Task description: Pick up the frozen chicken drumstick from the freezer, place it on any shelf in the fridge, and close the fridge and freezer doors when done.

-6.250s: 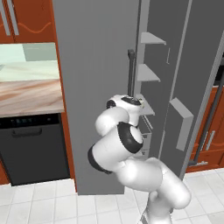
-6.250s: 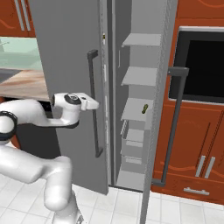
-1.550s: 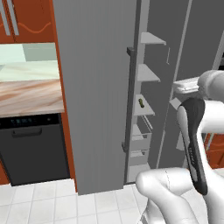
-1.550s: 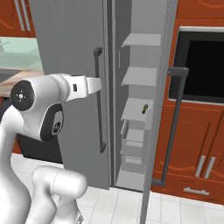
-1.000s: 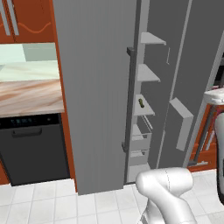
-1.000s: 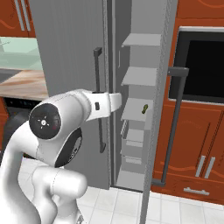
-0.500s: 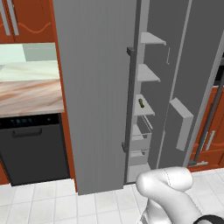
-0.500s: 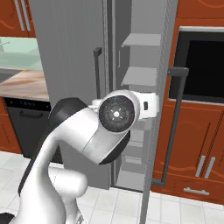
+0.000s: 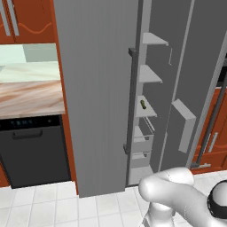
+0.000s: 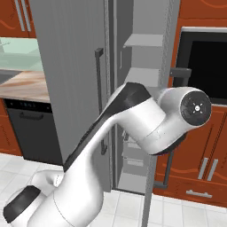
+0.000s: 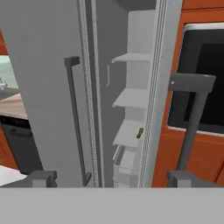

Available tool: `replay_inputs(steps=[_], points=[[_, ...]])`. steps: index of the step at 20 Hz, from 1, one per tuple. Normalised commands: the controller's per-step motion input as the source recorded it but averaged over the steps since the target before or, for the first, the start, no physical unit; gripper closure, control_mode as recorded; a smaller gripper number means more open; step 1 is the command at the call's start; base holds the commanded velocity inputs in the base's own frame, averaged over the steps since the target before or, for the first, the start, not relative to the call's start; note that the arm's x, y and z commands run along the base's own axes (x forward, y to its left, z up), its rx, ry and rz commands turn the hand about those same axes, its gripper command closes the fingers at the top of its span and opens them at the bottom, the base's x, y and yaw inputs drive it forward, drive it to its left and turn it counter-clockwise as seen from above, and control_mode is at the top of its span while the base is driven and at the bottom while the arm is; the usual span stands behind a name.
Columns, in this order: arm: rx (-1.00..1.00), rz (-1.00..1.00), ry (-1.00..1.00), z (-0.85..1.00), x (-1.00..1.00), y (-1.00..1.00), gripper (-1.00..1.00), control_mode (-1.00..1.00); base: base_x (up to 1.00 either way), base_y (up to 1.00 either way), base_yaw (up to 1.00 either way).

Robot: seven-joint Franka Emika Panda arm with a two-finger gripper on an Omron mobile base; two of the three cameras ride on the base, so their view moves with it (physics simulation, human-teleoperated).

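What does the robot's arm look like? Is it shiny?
The arm is glossy white, fat and rounded like a bent tube, with black bands at the joints and a round black cap marked with a small circle and cross. The gripper has two small, blocky dark grey fingertips.

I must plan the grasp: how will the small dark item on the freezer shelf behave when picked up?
The small item looks short and rounded, so it may roll if nudged. The shelf under it looks flat and rimless, so a push could slide it off. So small, it is probably light.
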Motion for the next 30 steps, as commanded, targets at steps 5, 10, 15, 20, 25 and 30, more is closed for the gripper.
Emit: replay_inputs(steps=[5, 10, 15, 20, 25, 30], points=[[0.12, 0.14, 0.07, -0.2, 0.4, -0.49, -1.0, -1.0, 0.0, 0.0, 0.0], [0.13, 0.1, 0.05, -0.49, 0.39, -0.21, -1.0, -1.0, 0.0, 0.0, 0.0], [0.15, 0.07, 0.0, -0.38, 0.47, -0.14, -1.0, -1.0, 0.0, 0.0, 0.0], [0.16, 0.06, 0.0, -0.34, 0.31, -0.02, -1.0, -1.0, 0.0, 0.0, 0.0], [0.13, 0.0, -0.01, -0.31, 0.07, 0.02, -1.0, -1.0, 0.0, 0.0, 0.0], [0.01, 0.0, -0.07, -0.22, 0.22, 0.0, -1.0, -1.0, 0.0, 0.0, 0.0]])
